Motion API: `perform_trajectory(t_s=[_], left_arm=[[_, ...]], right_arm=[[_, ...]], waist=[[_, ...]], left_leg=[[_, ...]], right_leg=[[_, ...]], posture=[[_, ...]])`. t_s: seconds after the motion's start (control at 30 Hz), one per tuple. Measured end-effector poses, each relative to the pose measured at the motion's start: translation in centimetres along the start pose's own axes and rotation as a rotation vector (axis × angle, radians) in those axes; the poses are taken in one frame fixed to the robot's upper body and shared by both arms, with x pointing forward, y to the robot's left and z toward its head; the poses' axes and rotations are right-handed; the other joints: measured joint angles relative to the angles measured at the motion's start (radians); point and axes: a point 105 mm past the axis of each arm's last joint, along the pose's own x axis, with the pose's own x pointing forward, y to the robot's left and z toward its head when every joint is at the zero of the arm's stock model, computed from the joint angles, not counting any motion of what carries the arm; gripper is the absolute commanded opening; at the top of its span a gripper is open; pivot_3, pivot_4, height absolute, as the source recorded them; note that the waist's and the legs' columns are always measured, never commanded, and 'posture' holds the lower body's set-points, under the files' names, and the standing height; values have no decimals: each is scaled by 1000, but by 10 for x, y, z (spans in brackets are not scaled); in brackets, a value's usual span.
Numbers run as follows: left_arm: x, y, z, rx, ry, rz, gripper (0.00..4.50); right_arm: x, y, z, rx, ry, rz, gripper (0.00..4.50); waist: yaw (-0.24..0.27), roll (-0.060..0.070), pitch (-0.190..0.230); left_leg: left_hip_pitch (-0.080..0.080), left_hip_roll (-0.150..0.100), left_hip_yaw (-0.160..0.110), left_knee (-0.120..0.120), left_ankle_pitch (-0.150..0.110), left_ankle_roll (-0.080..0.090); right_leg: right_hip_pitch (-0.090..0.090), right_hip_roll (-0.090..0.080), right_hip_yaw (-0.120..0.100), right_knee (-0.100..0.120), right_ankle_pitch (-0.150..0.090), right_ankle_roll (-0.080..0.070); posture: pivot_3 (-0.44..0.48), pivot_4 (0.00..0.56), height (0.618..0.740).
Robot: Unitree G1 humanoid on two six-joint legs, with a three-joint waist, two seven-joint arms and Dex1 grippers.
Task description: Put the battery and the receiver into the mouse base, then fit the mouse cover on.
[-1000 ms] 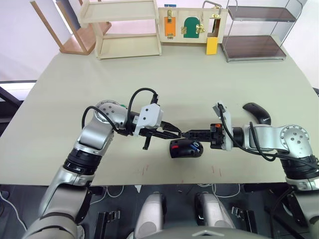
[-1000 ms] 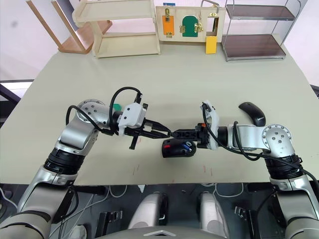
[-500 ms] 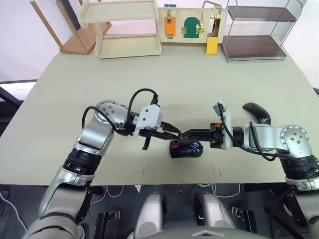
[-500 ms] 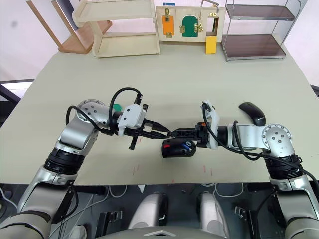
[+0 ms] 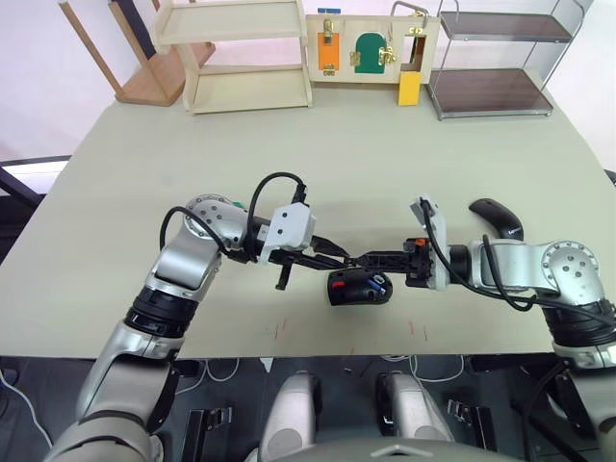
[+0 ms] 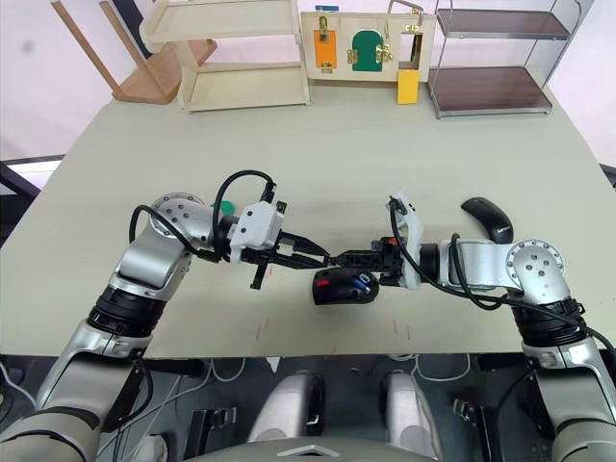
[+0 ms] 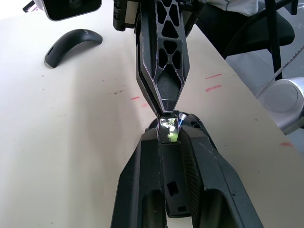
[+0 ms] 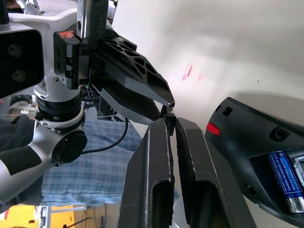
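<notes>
At frame centre, both arms are reaching inward, the left gripper point(image 5: 341, 257) and right gripper point(image 5: 360, 259) meeting tip to tip, both pinching the receiver point(image 7: 170, 131) above the mouse base point(image 5: 359, 288).

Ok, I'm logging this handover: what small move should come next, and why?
Probably the left hand should ease open, leaving the receiver to the right hand. Both hands seem to pinch it tip to tip just above the mouse base, where the battery already lies.
</notes>
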Motion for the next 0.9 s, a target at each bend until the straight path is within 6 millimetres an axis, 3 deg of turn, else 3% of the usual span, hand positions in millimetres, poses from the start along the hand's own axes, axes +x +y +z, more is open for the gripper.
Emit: perform_trajectory(t_s=[0.9], left_arm=[[0, -1, 0, 4, -1, -5, 29]], right_arm=[[1, 1, -1, -4, 6, 16, 87]], waist=[[0, 0, 0]], left_leg=[[0, 0, 0, 0, 0, 0]], right_leg=[[0, 0, 0, 0, 0, 0]], posture=[[0, 150, 740]])
